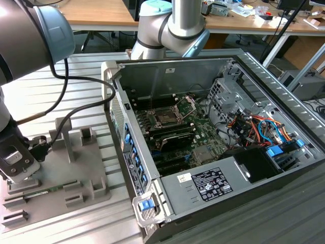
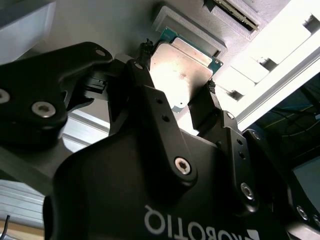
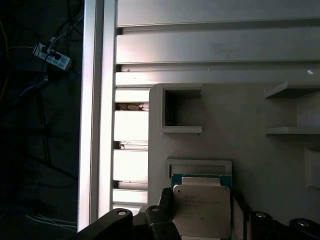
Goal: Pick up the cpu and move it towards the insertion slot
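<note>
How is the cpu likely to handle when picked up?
The cpu looks like a thin flat plate with a metal top, so probably rigid and light, unlikely to bend or roll. Its shiny face suggests a smooth, possibly slippery surface. Its thin edges offer the gripper little hold, so it might tilt if squeezed off-centre.

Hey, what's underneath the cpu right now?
The grey tray lies beneath the cpu; its raised square frame shows past one edge of the chip. Whatever sits directly under the chip is covered by it.
</note>
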